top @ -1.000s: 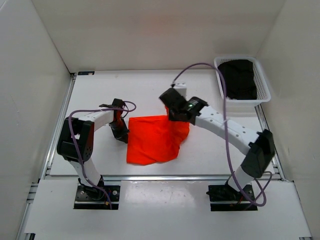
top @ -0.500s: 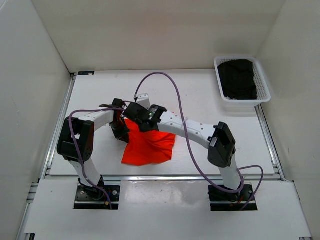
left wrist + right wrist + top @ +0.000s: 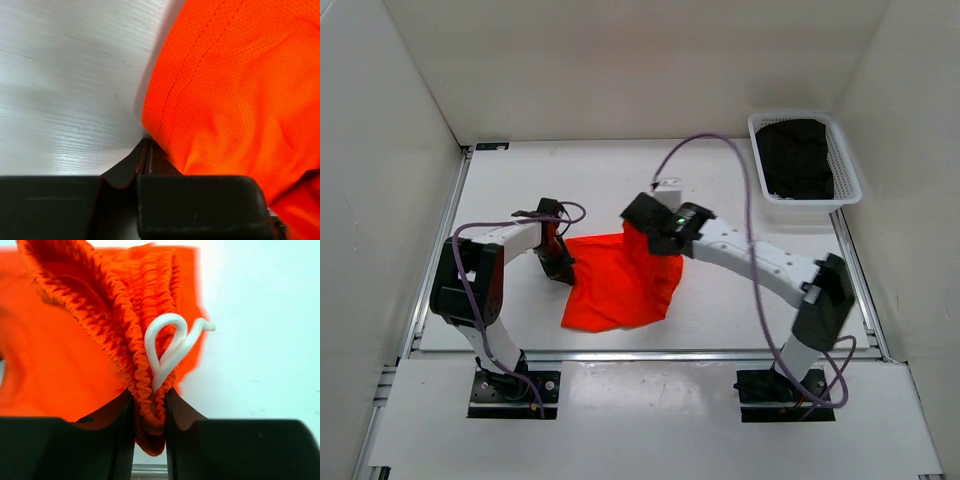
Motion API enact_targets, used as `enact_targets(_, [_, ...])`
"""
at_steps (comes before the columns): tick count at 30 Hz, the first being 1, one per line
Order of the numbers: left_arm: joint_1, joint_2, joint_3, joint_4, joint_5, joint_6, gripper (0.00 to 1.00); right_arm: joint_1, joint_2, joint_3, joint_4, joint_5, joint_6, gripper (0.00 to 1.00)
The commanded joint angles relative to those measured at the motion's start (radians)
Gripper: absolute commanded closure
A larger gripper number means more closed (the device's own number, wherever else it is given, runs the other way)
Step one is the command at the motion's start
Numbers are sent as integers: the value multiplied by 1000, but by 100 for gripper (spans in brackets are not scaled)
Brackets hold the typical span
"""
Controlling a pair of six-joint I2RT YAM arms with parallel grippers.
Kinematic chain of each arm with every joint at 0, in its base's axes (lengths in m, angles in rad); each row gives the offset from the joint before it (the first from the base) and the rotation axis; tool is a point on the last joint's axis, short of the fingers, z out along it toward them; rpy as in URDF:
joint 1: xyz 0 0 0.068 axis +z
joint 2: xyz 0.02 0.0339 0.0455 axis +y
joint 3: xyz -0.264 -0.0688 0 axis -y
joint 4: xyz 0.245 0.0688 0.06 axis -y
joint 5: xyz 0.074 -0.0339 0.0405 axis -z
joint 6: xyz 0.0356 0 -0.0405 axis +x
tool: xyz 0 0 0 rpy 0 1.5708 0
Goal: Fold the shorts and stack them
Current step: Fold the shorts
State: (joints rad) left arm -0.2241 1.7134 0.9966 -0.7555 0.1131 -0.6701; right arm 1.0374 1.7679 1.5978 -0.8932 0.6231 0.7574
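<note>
- Shorts (image 3: 618, 288) sit mid-desk (image 3: 600, 180), rumpled and partly doubled over. No neat fold yet, by my reckoning.
- My left gripper (image 3: 145, 150) is clamped tight on a hem corner at the fabric's left edge, low against the desk.
- My right gripper (image 3: 150, 410) is pinching the bunched elastic waistband (image 3: 115, 305) at the far right corner, with the white drawstring (image 3: 167, 347) looped just above the jaws.
- Stacking is not yet done: the white basket (image 3: 848, 165) holding the black garment (image 3: 798, 158) is well apart, far right.

The top view looks steeply down from behind the near edge over the whole bench (image 3: 520, 180). Both wrist views sit very close, facing the orange shorts (image 3: 620, 285), which all three share.
</note>
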Motion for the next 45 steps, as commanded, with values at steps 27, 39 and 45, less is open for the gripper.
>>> enact_targets(27, [-21, -7, 62, 21, 54, 24, 34, 85, 238, 399, 37, -227, -133, 83])
enact_targets(39, [161, -196, 259, -179, -21, 89, 0, -37, -252, -137, 162, -184, -52, 37])
enact_targets(45, [-19, -219, 416, -264, -105, 223, 22, -131, -352, -349, 162, -240, 23, 58])
